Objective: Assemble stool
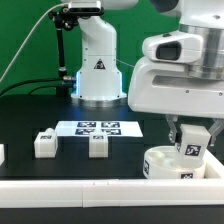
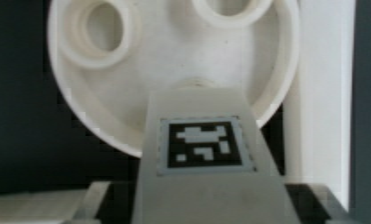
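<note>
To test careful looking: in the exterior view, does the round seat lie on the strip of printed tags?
No, the seat lies at the exterior view's right, well apart from the marker board.

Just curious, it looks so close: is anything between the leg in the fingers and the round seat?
Nothing visible. The leg sits in the fingers right at the seat; both loose legs lie apart, toward the exterior view's left.
</note>
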Available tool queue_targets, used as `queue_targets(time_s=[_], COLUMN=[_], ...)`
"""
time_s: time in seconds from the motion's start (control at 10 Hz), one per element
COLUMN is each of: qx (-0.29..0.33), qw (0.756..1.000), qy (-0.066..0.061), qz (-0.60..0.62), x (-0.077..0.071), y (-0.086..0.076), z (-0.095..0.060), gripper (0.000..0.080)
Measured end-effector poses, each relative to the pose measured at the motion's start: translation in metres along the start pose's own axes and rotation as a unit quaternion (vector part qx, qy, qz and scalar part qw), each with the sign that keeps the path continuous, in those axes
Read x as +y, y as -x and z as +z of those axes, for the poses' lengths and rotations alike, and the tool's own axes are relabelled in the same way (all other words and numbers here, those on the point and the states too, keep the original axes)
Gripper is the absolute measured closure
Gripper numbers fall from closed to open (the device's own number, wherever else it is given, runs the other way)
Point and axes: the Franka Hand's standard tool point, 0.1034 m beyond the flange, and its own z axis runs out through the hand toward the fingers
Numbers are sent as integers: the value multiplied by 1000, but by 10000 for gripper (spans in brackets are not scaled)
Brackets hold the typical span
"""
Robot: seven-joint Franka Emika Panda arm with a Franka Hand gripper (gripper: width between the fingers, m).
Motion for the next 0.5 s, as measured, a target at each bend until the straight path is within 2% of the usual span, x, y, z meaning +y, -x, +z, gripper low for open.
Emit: queue_targets(time_s=[0.1,0.2,0.3,0.5], qx=[7,7,-1,-5], qw=[997,987,975,966], qy=[-16,-48,-63,-67], qz=[75,152,215,251], x=[-1,0,-3,-15], y=[1,-1,-2,3], z=[2,2,2,1], gripper=[463,463,463,463])
